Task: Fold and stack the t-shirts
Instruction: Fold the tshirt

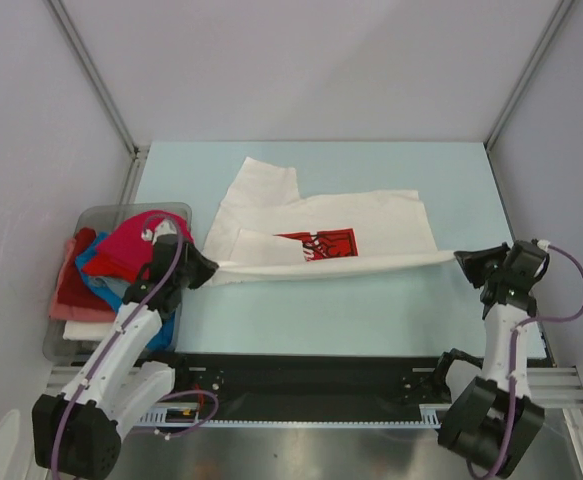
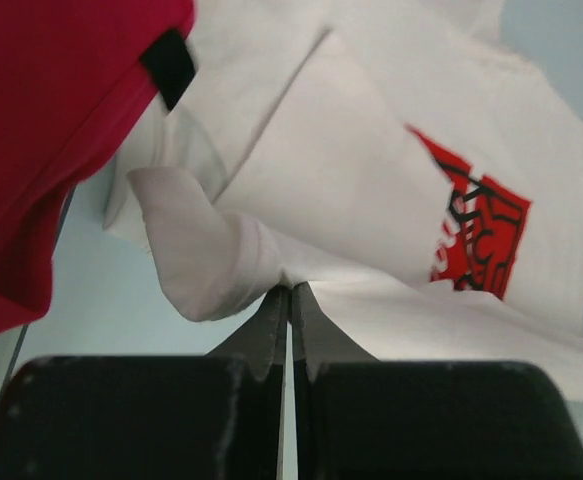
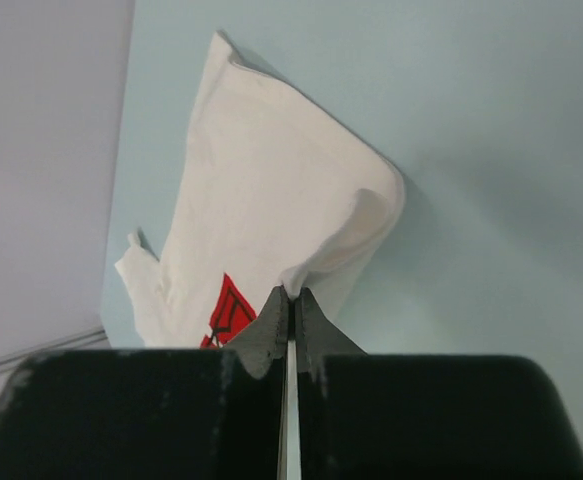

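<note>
The left gripper (image 1: 209, 268), jaws pressed shut, pinches the near-left end of a soft white cotton t-shirt (image 1: 361, 218) bearing a red square chest print (image 1: 327, 243); the right gripper (image 1: 461, 258), likewise closed tight, clamps the near-right end. Between them the near edge hangs taut, lifted off the pale blue table (image 1: 351, 315), while the far part of the garment lies flat on it, one flap folded over beside the print.

The step in hand looks like the first fold of this tee; the next move likely calls for both arms to let go of the held edge where it is.

At the left, a clear grey plastic bin (image 1: 96, 213) holds a heap of magenta-red, blue and pink tees (image 1: 121, 250); how many lie there is hard to tell, the left arm crossing in front; the print's script is partly covered by the fold.
</note>
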`<state>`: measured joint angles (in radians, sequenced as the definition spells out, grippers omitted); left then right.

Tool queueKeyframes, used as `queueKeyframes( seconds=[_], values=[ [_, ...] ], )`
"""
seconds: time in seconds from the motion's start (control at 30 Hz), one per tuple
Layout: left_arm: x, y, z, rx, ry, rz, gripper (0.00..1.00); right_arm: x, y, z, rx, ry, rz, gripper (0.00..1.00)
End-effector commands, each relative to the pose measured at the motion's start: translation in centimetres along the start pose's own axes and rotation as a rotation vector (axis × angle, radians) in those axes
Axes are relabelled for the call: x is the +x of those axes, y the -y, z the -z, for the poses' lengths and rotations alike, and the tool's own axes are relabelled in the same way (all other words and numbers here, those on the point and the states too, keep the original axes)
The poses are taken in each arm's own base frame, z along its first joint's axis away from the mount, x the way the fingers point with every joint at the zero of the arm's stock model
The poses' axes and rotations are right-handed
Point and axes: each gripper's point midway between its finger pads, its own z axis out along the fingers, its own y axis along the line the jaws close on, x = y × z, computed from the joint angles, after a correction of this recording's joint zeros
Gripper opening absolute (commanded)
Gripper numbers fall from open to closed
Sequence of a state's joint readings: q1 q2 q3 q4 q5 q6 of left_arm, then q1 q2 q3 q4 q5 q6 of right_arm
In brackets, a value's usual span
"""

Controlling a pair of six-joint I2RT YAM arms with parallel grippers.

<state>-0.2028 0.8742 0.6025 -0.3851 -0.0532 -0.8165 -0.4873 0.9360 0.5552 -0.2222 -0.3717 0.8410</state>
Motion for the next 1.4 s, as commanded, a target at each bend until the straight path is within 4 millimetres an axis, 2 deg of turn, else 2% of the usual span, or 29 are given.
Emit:
queueKeyframes(
  seconds=[0.0, 0.03, 0.1, 0.13, 0.2, 0.23, 0.33, 0.4, 0.5, 0.57, 0.63, 0.67, 0.73, 0.77, 0.8, 0.83, 0.87, 0.9, 0.97, 1.03, 1.07, 1.1, 1.13, 1.17, 1.23, 1.27, 1.3, 1.33, 1.37],
  values=[
    [1.3, -1.9, 0.5, -0.034, 0.016, 0.036, 0.01, -0.2, 3.3, 1.8, 0.121, 0.093, 0.040, 0.00],
    [2.0, -2.7, 0.8, -0.054, 0.000, 0.039, 0.00, 0.1, 3.8, 2.3, 0.131, 0.102, 0.041, 0.00],
    [1.7, -2.8, 1.7, -0.043, 0.031, 0.048, 0.02, 0.7, 4.9, 3.7, 0.163, 0.139, 0.042, 0.02],
    [2.0, -3.4, 2.0, -0.060, 0.026, 0.048, 0.07, 0.7, 5.2, 4.2, 0.169, 0.157, 0.043, 0.06],
    [1.4, -3.6, 3.0, -0.059, 0.071, 0.055, 0.19, 0.6, 5.6, 5.7, 0.179, 0.223, 0.039, 0.21],
    [1.1, -3.4, 3.4, -0.052, 0.085, 0.060, 0.28, 0.5, 5.5, 6.2, 0.171, 0.246, 0.042, 0.34],
    [0.1, -3.3, 4.6, -0.051, 0.127, 0.059, 0.42, -0.3, 4.4, 7.8, 0.123, 0.322, 0.063, 0.52],
    [-0.2, -3.8, 5.2, -0.090, 0.131, 0.041, 0.44, -0.7, 3.9, 8.2, 0.111, 0.342, 0.088, 0.53],
    [-2.2, -3.5, 6.5, -0.128, 0.178, 0.002, 0.49, -1.3, 3.0, 8.0, 0.106, 0.328, 0.143, 0.55],
    [-3.4, -2.3, 6.9, -0.097, 0.194, -0.078, 0.57, -1.7, 1.2, 7.7, 0.057, 0.305, 0.187, 0.54],
    [-4.6, -0.3, 6.8, -0.025, 0.214, -0.147, 0.72, -1.5, 0.6, 6.2, 0.052, 0.235, 0.230, 0.54],
    [-4.3, 0.7, 6.3, 0.015, 0.185, -0.173, 0.75, -1.7, -1.5, 6.0, 0.001, 0.222, 0.271, 0.53],
    [-5.6, 2.5, 5.9, 0.062, 0.210, -0.204, 0.86, -1.6, -2.1, 4.1, 0.025, 0.158, 0.313, 0.53],
    [-5.4, 2.7, 4.7, 0.055, 0.178, -0.220, 0.89, -1.9, -3.9, 3.9, -0.001, 0.154, 0.348, 0.53],
    [-6.0, 3.5, 4.4, 0.062, 0.185, -0.228, 0.92, -1.2, -5.0, 3.1, -0.009, 0.115, 0.386, 0.53],
    [-6.8, 4.4, 4.0, 0.078, 0.199, -0.232, 0.98, -0.7, -4.9, 1.4, 0.028, 0.065, 0.406, 0.53],
    [-6.5, 4.3, 2.1, 0.045, 0.158, -0.245, 0.99, -1.3, -6.6, 0.9, 0.012, 0.068, 0.433, 0.53],
    [-7.6, 5.5, 2.0, 0.055, 0.172, -0.249, 1.00, -1.1, -7.4, 0.1, 0.001, 0.056, 0.451, 0.52],
    [-8.3, 6.3, 0.4, 0.038, 0.153, -0.255, 1.00, -1.0, -7.7, -2.1, 0.011, 0.012, 0.462, 0.51],
    [-9.4, 7.9, -1.8, 0.038, 0.126, -0.261, 1.00, -2.2, -9.3, -3.4, -0.009, 0.030, 0.478, 0.50],
    [-9.8, 8.4, -2.5, 0.044, 0.117, -0.261, 1.00, -2.2, -9.0, -4.9, 0.014, 0.007, 0.481, 0.49],
    [-10.1, 9.1, -4.1, 0.037, 0.094, -0.264, 1.00, -3.0, -10.2, -5.6, 0.005, 0.020, 0.492, 0.49],
    [-10.5, 9.5, -4.8, 0.033, 0.090, -0.263, 1.00, -3.5, -10.4, -6.3, 0.023, 0.027, 0.499, 0.49],
    [-10.7, 9.7, -5.8, 0.025, 0.083, -0.265, 1.00, -3.2, -9.3, -8.3, 0.063, -0.009, 0.509, 0.48],
    [-11.5, 10.4, -8.4, 0.006, 0.066, -0.271, 1.00, -3.9, -11.0, -9.7, 0.063, -0.007, 0.529, 0.48],
    [-11.7, 10.6, -9.3, -0.003, 0.057, -0.276, 0.99, -3.9, -11.1, -10.7, 0.073, -0.016, 0.542, 0.48],
    [-13.1, 12.0, -9.6, 0.014, 0.078, -0.278, 0.99, -3.5, -10.3, -12.4, 0.103, -0.044, 0.544, 0.48],
    [-12.4, 11.4, -11.9, -0.013, 0.036, -0.282, 0.98, -4.0, -11.3, -13.2, 0.100, -0.036, 0.552, 0.48],
    [-12.7, 11.6, -12.7, -0.016, 0.032, -0.282, 0.97, -3.6, -11.6, -14.0, 0.101, -0.042, 0.560, 0.47]
  ],
)
